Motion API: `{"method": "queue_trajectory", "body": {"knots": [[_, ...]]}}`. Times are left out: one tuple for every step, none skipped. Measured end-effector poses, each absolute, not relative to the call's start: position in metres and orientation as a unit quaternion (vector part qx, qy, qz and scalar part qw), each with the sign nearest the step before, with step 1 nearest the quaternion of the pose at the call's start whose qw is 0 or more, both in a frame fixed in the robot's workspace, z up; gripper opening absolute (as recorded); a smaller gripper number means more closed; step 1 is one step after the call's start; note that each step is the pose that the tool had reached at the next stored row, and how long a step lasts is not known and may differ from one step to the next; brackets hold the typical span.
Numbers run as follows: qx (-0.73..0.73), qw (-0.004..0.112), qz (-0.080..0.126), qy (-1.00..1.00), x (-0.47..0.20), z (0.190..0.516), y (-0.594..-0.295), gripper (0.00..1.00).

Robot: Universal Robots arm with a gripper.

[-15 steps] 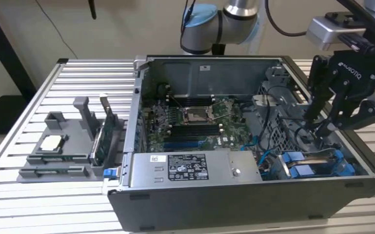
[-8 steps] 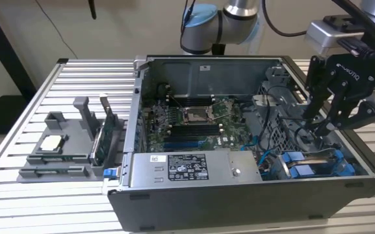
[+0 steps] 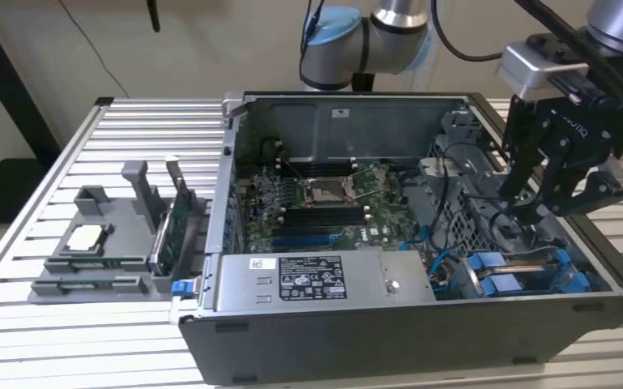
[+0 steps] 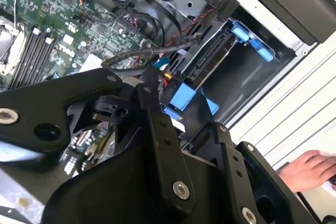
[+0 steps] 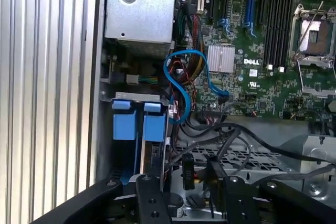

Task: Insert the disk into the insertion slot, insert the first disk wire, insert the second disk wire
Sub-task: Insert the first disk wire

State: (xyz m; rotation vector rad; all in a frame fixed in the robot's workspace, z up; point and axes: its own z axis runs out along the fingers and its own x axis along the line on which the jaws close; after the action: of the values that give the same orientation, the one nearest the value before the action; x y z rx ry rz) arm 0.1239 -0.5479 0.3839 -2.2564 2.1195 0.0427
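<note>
Gripper [image 3: 535,212] hangs near case wall [image 3: 605,267] — disk [image 4: 212,56] sits in insertion slot [image 4: 247,82]

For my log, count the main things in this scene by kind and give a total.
Computer case: 1
Power-supply box: 1
Motherboard: 1
Blue carrier tabs: 4
Blue cable: 1
Grey parts holder: 1
Tool: 1
Person's hand: 1
Total: 11
</note>
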Motion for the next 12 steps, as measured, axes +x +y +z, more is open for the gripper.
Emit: {"method": "queue_trajectory", "body": {"knots": [[-0.729, 0.025, 0.014, 0.684, 0.1236, 0.3837, -0.5478, 0.45], [-0.729, 0.027, 0.016, 0.684, 0.1235, 0.3835, -0.5478, 0.45], [-0.729, 0.029, 0.018, 0.684, 0.1235, 0.3836, -0.5477, 0.45], [-0.728, 0.031, 0.019, 0.684, 0.1234, 0.3836, -0.5478, 0.38], [-0.728, 0.033, 0.021, 0.684, 0.1233, 0.3835, -0.5478, 0.38], [-0.728, 0.035, 0.022, 0.684, 0.1232, 0.3836, -0.5478, 0.38], [-0.728, 0.036, 0.023, 0.684, 0.1232, 0.3836, -0.5478, 0.38], [-0.728, 0.037, 0.024, 0.684, 0.1232, 0.3836, -0.5477, 0.38], [-0.728, 0.037, 0.024, 0.684, 0.1232, 0.3836, -0.5477, 0.35], [-0.728, 0.037, 0.024, 0.684, 0.1232, 0.3836, -0.5477, 0.35], [-0.728, 0.037, 0.024, 0.684, 0.1232, 0.3835, -0.5477, 0.28], [-0.728, 0.037, 0.024, 0.684, 0.1232, 0.3836, -0.5477, 0.28]]}}
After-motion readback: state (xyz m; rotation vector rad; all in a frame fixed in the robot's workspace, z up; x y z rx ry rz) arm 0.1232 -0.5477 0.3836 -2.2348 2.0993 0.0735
